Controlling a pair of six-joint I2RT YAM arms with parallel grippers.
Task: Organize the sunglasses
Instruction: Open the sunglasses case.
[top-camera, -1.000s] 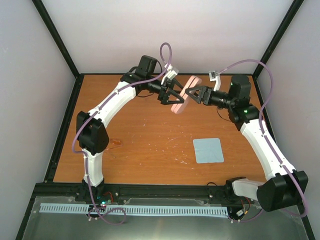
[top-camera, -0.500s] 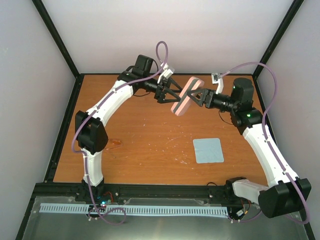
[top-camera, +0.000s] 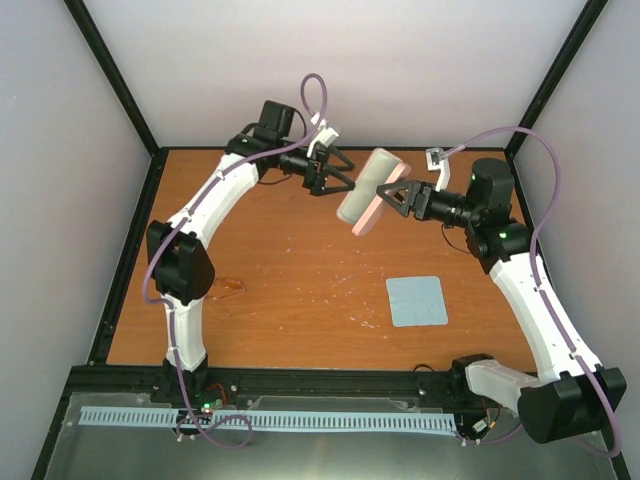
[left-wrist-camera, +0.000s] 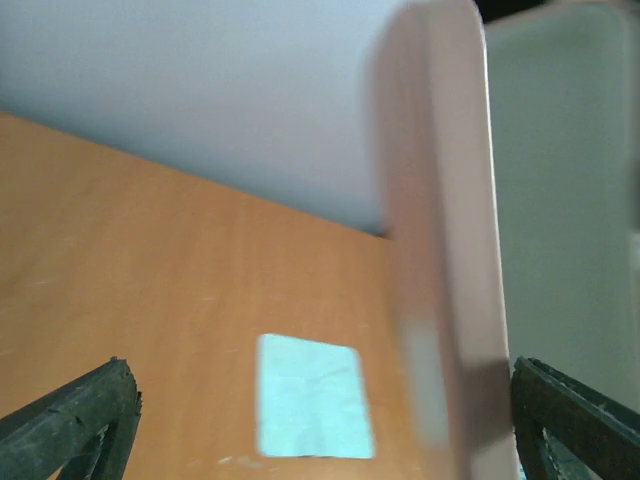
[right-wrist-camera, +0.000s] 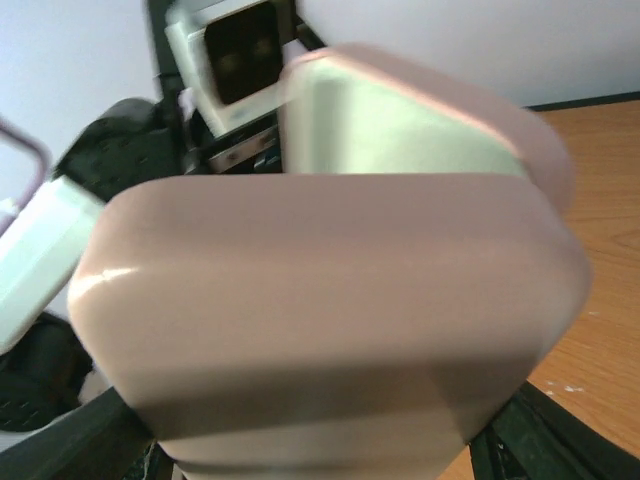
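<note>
The sunglasses (top-camera: 229, 287) are lying flat on the bench (top-camera: 300, 250), front-left, near the left arm's elbow and well apart from both grippers; they are showing only as a faint amber shape against the orange wood, so detail is hard to tell. The pink case (top-camera: 366, 192) is hanging tilted in the air over the far middle of the bench, pinched on its right side by the right gripper (top-camera: 390, 198). The case is standing open, with its pale lining showing in both wrist views. The left gripper (top-camera: 348, 180) is sitting just beside the case with fingers spread wide, apparently not touching it. Judging by this, the case-opening step is looking done. The next move is calling for the left arm to go down to the sunglasses while the right arm is keeping the case open and steady. The light blue cloth (top-camera: 416, 300) is lying flat at front-right. The bench is looking scuffed, with pale specks; pale walls (top-camera: 330, 60) and black frame posts (top-camera: 110, 70) are closing it in
</note>
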